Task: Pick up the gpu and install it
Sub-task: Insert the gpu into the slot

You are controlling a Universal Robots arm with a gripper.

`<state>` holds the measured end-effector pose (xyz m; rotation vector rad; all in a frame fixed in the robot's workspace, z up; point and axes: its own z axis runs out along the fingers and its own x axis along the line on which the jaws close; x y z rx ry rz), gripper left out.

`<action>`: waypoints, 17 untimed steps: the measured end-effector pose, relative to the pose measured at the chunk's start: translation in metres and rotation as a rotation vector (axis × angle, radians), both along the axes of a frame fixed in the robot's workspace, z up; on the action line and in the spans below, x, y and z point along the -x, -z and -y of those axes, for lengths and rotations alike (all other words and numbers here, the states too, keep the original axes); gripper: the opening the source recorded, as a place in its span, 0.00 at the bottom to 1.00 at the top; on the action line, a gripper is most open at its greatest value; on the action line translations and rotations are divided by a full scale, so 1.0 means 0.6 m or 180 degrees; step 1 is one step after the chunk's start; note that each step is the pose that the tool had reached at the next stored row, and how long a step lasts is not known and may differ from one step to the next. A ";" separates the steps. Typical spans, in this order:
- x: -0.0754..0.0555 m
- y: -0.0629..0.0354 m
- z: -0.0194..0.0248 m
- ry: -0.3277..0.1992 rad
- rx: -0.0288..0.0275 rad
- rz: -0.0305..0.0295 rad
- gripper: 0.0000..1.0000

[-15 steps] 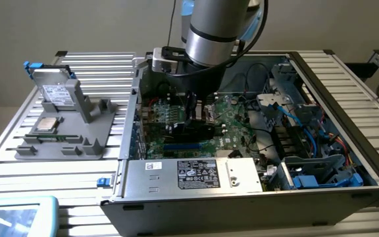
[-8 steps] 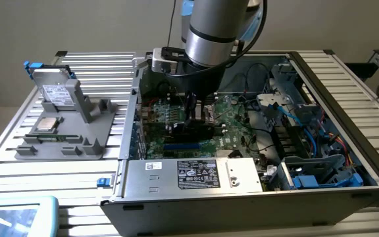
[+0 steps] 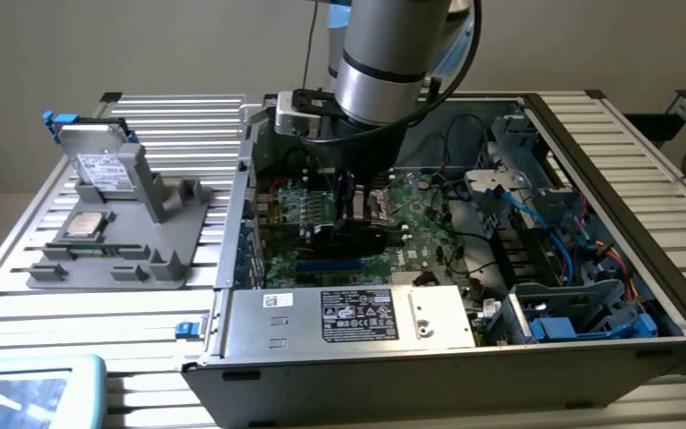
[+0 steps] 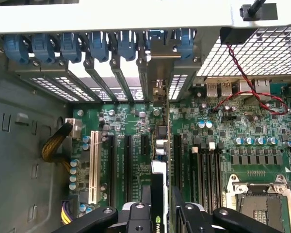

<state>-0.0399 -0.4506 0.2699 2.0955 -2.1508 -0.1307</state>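
**Item: gpu, held at the expansion slots, seating unconfirmed**

**Location.** The gpu (image 4: 158, 194), a thin flat black card with a slim metal bracket on one end, stands edge-on inside the open dark grey computer case (image 3: 439, 384). It sits over the green motherboard (image 4: 223, 126), among the long black expansion slots (image 4: 127, 165). Its bracket end reaches the rear openings under the blue plastic clips (image 4: 70, 46).

**Hold.** The black two-fingered gripper (image 4: 160, 216) is pinched onto the card's upper edge, one finger on each side.

**Progress.** The pick-up is judged complete and the card is at the slot row. Whether it is pressed fully home cannot be told.

**Markings.**
- A green-and-white emblem on the card between the fingers is partly cut off but can be made out as the NVIDIA logo.
- The silver power supply box (image 3: 355, 313) has a black-and-white label, and its writing is illegible.
- The grey plastic parts stand (image 3: 117, 259) outside the case holds two items:
  - a silver hard drive (image 3: 103, 165) with an unreadable white label
  - a small square silver CPU chip (image 3: 85, 223)
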 end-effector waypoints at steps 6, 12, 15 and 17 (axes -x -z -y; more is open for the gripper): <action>0.002 0.004 -0.0012 0.0000 -0.0001 0.0000 0.27; 0.002 0.007 -0.0025 0.0000 -0.0003 0.0000 0.27; 0.002 0.007 -0.0026 0.0000 -0.0006 0.0000 0.27; 0.002 0.007 -0.0021 0.0000 -0.0007 0.0000 0.27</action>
